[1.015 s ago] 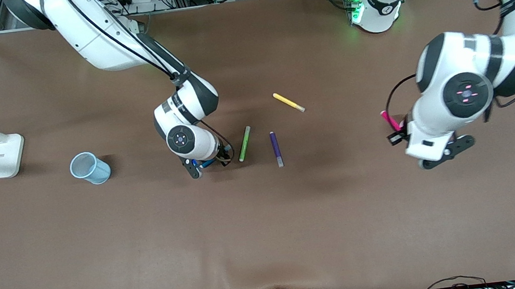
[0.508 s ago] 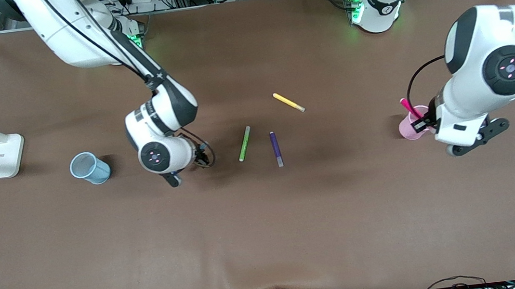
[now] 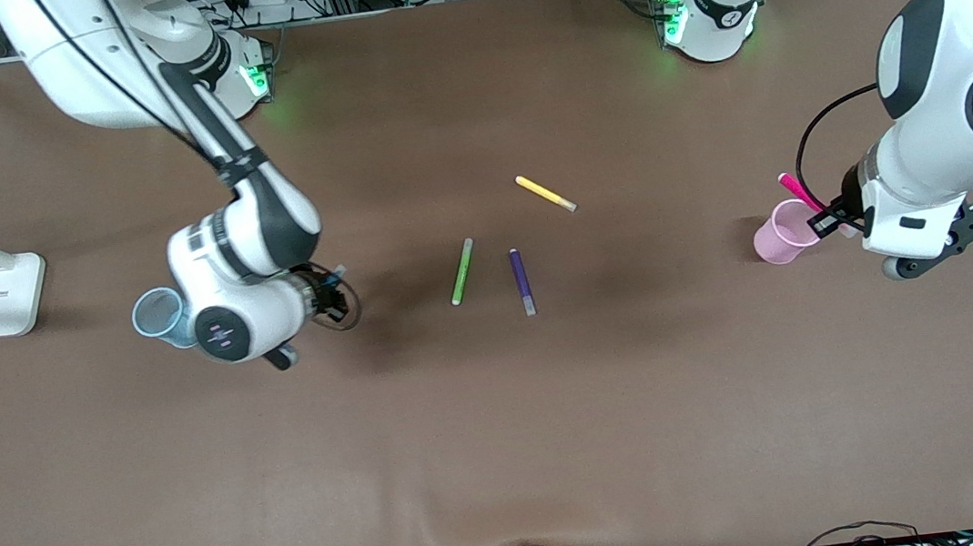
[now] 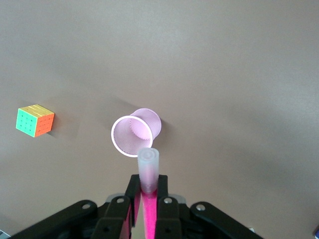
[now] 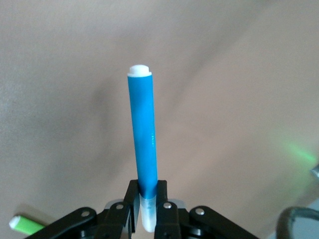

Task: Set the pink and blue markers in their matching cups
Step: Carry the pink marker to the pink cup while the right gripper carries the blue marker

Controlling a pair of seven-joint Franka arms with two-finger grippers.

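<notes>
Over the pink cup (image 3: 778,232), toward the left arm's end of the table, my left gripper (image 4: 147,199) is clamped on the pink marker (image 4: 148,186), pale cap end (image 4: 148,164) pointing down well above the rim. Right gripper (image 5: 148,201) is clamped on the blue marker (image 5: 142,137) by its pale cap end, body sticking out, over the table between the green pen and the blue cup (image 3: 159,316) at the right arm's end.

Handling, my guess: both markers are light, stiff, smooth plastic, so prob slippery; a grip near one end lets them swing, so keep the pinch firm. Cups are thin translucent plastic w/ rolled rims, v. light, likely to tip if a marker knocks the wall. Drop straight thru the mouth, not against the side.

Green pen (image 3: 462,271), purple pen (image 3: 522,281) and yellow pen (image 3: 545,193) lie mid-table, well apart from both cups. Colour cube (image 4: 35,120) sits near the pink cup in the left wrist view.
</notes>
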